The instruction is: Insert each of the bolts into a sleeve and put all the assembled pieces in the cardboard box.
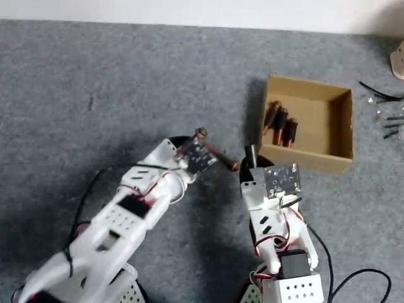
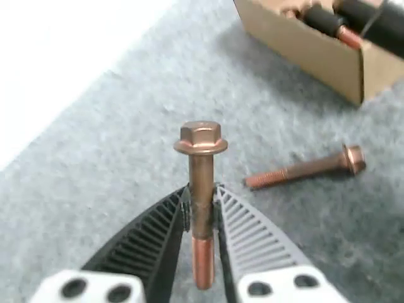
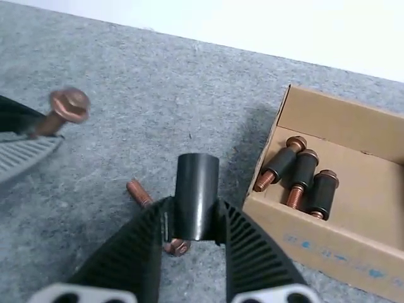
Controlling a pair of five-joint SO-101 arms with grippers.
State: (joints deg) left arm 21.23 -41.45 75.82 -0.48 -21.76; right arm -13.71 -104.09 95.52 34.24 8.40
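Bolt (image 2: 201, 165) clamped between left gripper (image 2: 202, 192) jaws; sleeve (image 3: 196, 186) clamped between right gripper (image 3: 193, 208) jaws.

The high view looks down over the table (image 1: 95, 76); 2 close wrist views both face the cardboard box (image 3: 315, 233).

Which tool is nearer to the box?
Right. The right tool, holding a sleeve, is just beside the box; the left tool, holding a bolt, is farther off.
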